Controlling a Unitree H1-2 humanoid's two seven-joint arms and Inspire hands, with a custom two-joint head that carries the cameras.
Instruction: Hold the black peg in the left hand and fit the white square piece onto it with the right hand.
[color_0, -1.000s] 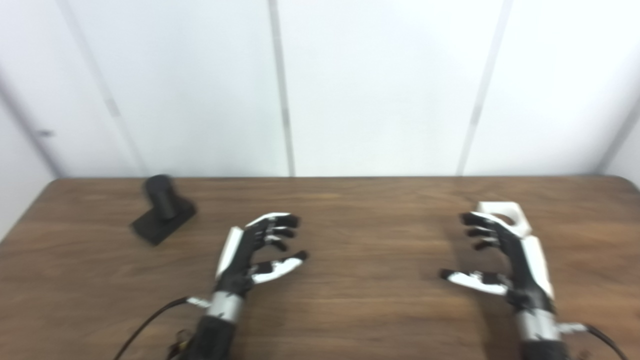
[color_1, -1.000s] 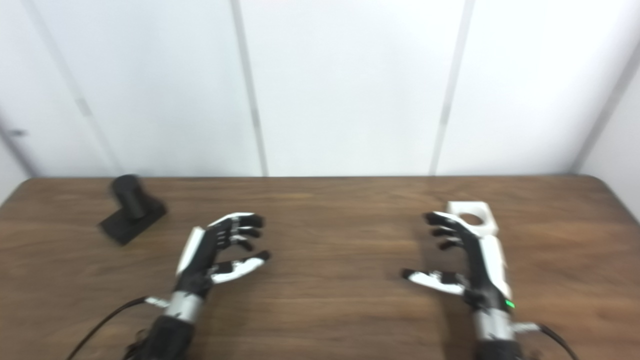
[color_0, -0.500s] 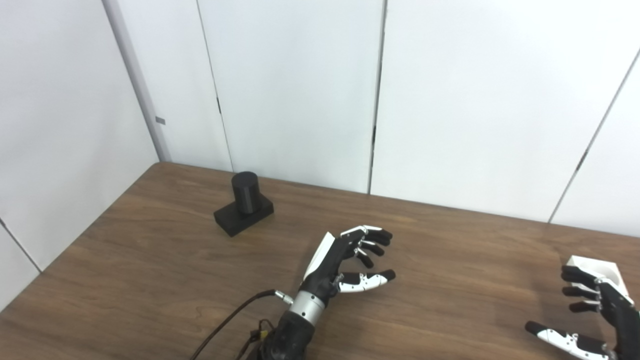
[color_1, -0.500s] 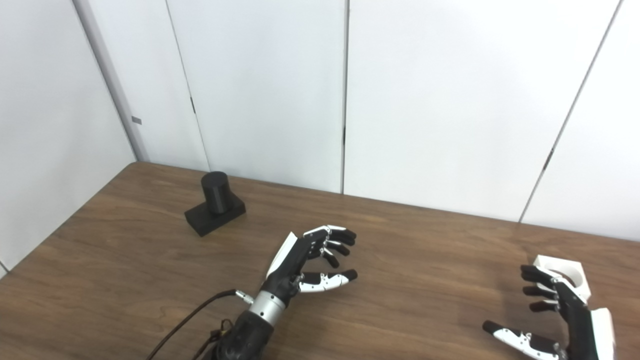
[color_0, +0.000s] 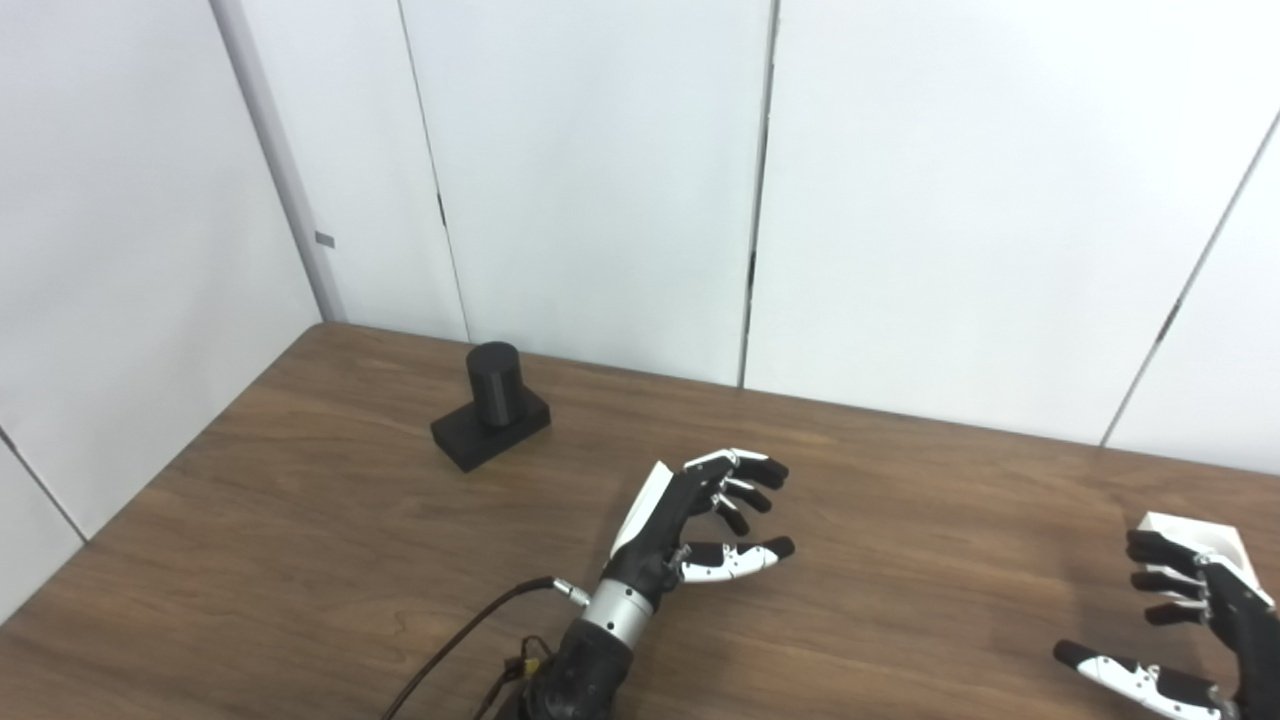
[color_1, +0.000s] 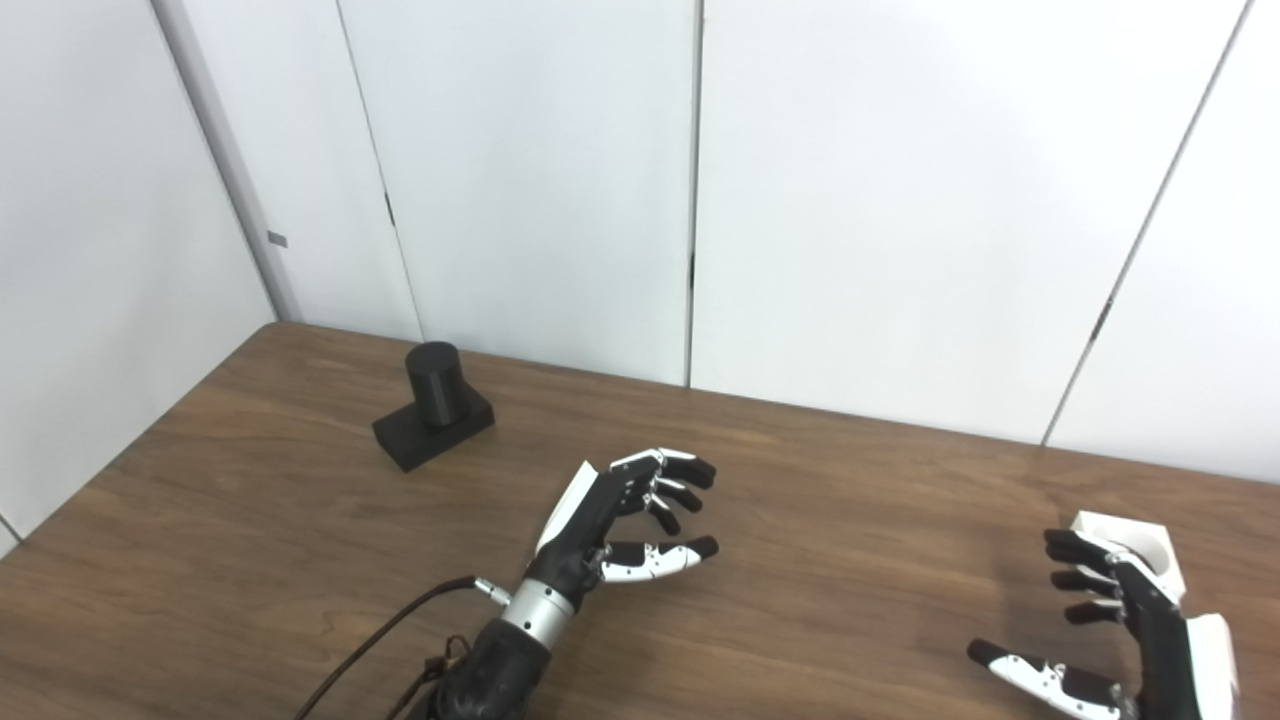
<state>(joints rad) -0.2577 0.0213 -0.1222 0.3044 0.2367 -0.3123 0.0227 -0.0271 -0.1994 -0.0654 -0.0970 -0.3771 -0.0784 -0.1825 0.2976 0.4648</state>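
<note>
Black peg (color_0: 493, 372) stands upright on its oblong black base (color_0: 490, 441), on the wooden table (color_1: 300, 560), at about 10 o'clock from the left hand (color_0: 695, 515) and well apart from it. Left hand: fingers spread, holding nothing. White square piece (color_1: 1133, 540) lies at 3 o'clock from the left hand, just beyond the right hand (color_1: 1125, 635), whose fingers are apart and empty. The right eye view shows the piece's round hole; the left eye view shows it partly hidden by the right hand.

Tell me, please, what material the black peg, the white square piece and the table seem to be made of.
Black peg: probably matte plastic, dull and uniform. White square piece: probably smooth plastic with a round hole; partly hidden behind the right hand. Table: wood or wood-look laminate, with visible grain.
</note>
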